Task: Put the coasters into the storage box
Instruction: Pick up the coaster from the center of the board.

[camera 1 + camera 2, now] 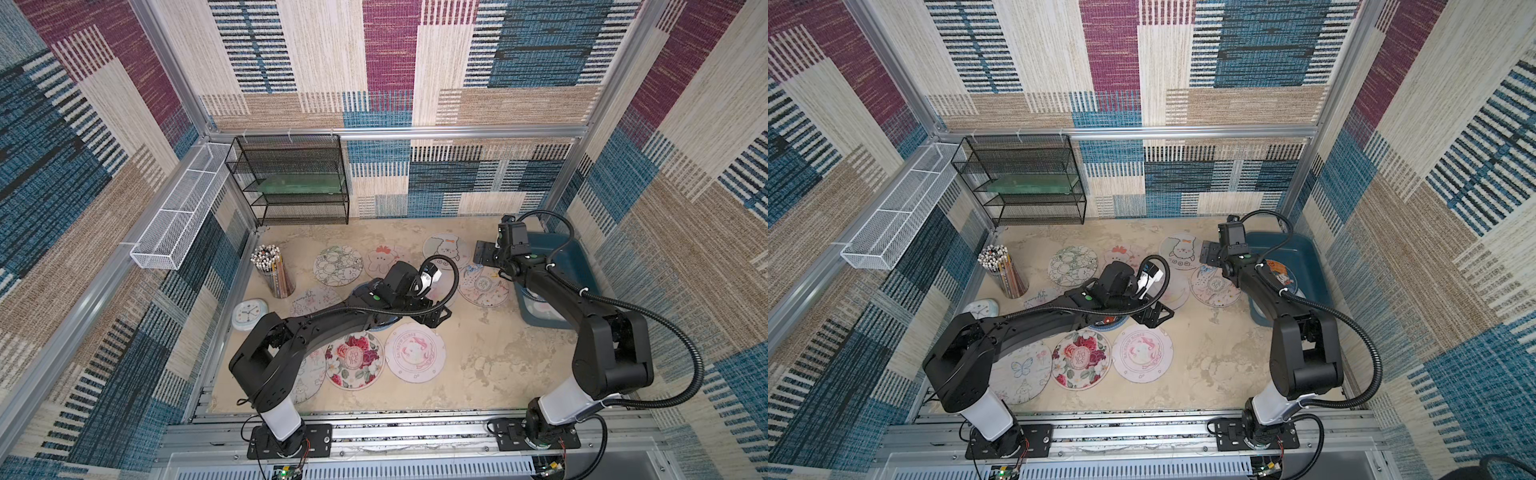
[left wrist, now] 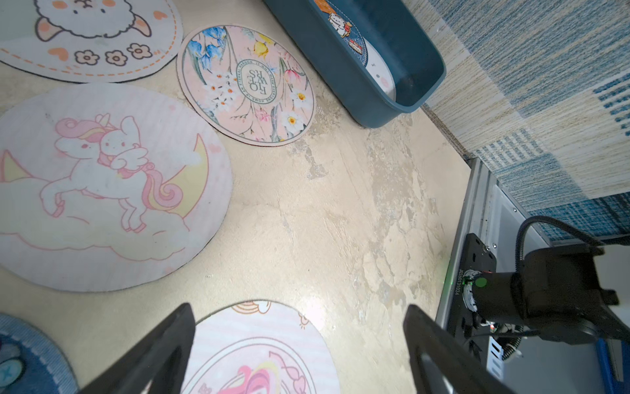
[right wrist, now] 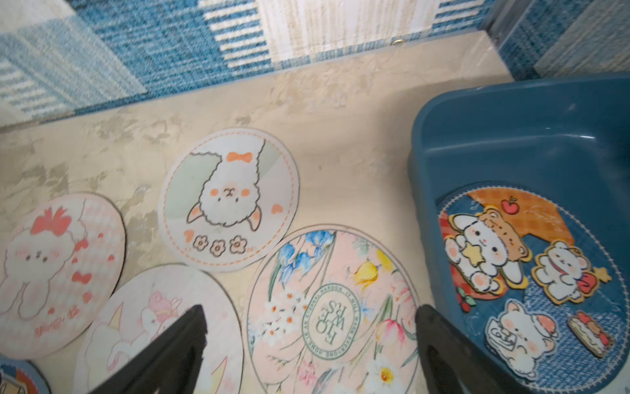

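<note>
Several round coasters lie on the beige table in both top views, among them a rose one (image 1: 353, 359), a pink unicorn-ring one (image 1: 414, 352) and a sheep one (image 1: 446, 245). The teal storage box (image 1: 579, 266) stands at the right wall. A blue-rimmed bear coaster (image 3: 531, 283) lies flat inside it. My right gripper (image 3: 310, 317) is open and empty above the pastel floral coaster (image 3: 334, 307), just left of the box. My left gripper (image 2: 300, 324) is open and empty over bare table, beside the edge of the unicorn-ring coaster (image 2: 259, 351). My left arm hides parts of other coasters.
A cup of pencils (image 1: 274, 270) and a pale-blue clock (image 1: 248, 313) stand at the left side. A black wire rack (image 1: 291, 178) stands at the back left, and a white mesh tray (image 1: 178, 208) hangs on the left wall. Patterned walls close in three sides.
</note>
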Available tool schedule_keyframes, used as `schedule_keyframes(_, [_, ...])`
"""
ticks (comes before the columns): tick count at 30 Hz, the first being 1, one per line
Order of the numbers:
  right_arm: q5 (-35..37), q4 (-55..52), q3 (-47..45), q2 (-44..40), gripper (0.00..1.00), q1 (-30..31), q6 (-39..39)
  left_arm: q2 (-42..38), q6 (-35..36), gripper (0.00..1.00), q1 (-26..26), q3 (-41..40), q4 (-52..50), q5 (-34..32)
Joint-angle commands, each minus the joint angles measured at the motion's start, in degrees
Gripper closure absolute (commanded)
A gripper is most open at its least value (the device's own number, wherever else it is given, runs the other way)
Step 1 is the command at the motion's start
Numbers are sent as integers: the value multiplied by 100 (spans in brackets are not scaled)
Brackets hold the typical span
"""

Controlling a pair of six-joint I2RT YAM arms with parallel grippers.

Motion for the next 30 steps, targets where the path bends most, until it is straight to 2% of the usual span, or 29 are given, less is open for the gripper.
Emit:
schedule_keyframes(1, [-70,-217,20,103,3,249,-242,-211,-150,6,17,-163,356,73])
schedule_keyframes(8, [118,-631,206,828,1,569,0,-402,-380,6,75,-530,802,164])
schedule_keyframes(19, [113,-567,99,1242,2,571,461,-150,-757,6,209,-517,693,-26])
schedule_keyframes(30, [222,-709,715,1861,2,453,797,842,-567,6,249,478,-171,-414])
